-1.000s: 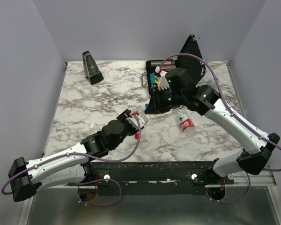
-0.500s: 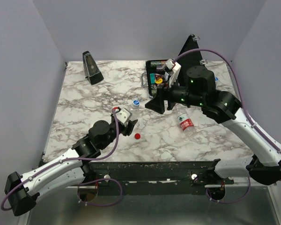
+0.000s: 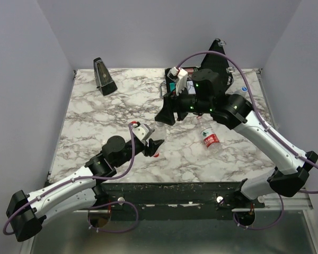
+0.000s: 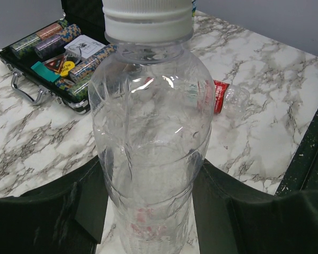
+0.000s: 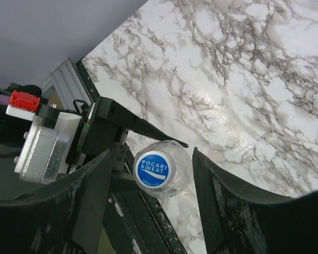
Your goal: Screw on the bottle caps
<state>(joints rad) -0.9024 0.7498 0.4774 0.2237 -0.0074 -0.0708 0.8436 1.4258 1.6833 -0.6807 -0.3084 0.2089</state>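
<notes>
Marble-patterned table [image 3: 95, 121] ringed by plain grey walls fills your overhead view. Near its centre, your left gripper [image 4: 148, 180] is clamped on the lower body of a clear bottle [image 4: 148, 116], one dark finger on each side, holding it upright. A blue cap [image 5: 152, 168] with a white skirt and white lettering sits on the bottle's neck; you cannot tell how tightly it is seated. Your right gripper [image 5: 150, 156] hangs directly above that cap, pointing mostly left and slanting down with its fingers spread wide at 3 and 9 o'clock of it and touching nothing. A red cap [image 3: 156, 154] lies on the marble just at 6 o'clock of the bottle, partly hidden by the left gripper. A second bottle [image 3: 210, 139] with a red label lies on its side at 3 o'clock. An open black case [image 3: 213, 57] stands at 1 o'clock and a metronome [image 3: 103, 77] at 11 o'clock.
</notes>
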